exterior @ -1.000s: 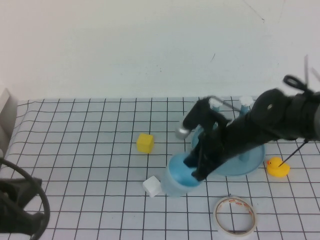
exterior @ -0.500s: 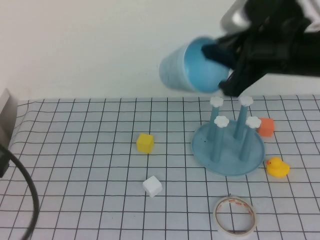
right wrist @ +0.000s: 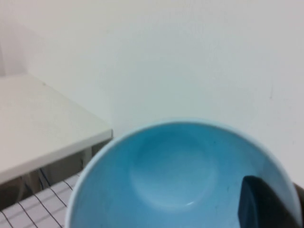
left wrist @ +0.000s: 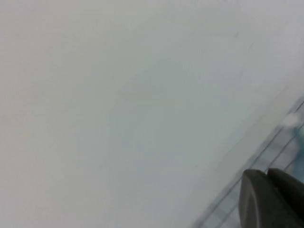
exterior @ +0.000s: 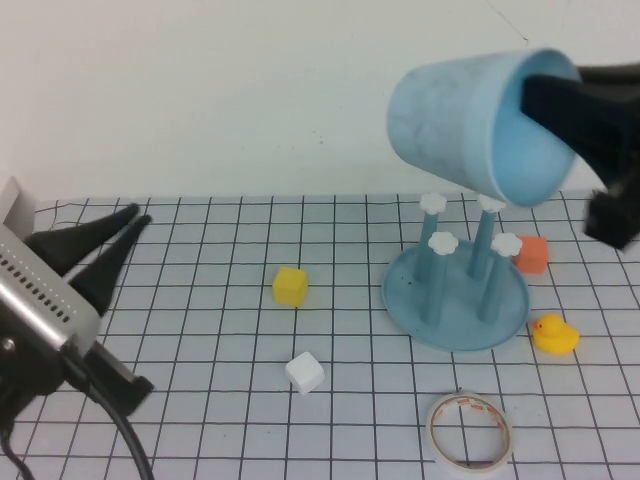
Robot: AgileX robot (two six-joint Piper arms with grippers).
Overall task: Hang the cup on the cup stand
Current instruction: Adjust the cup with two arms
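- High view: cup [exterior: 470,125] is held on its side in the air above the cup stand [exterior: 457,290], which sits near the worktop's far right edge; right gripper [exterior: 575,100] is clamped on the cup's rim, one finger inside. Left gripper [exterior: 125,222] is raised over the left edge, fingers pressed together, empty.
- Left wrist view: closed fingertips [left wrist: 273,197] are seen against the gridded worktop.
- Right wrist view: cup's blue interior [right wrist: 175,175] is seen, a dark finger [right wrist: 261,204] inside the rim.

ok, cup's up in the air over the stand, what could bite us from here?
The right gripper holds the cup by one spot on its rim, one finger inside; tilted like this it could slip or swing. The stand has four close pegs, so the mouth could catch two caps or tip the stand. The left gripper, shut, is far left, no concern.
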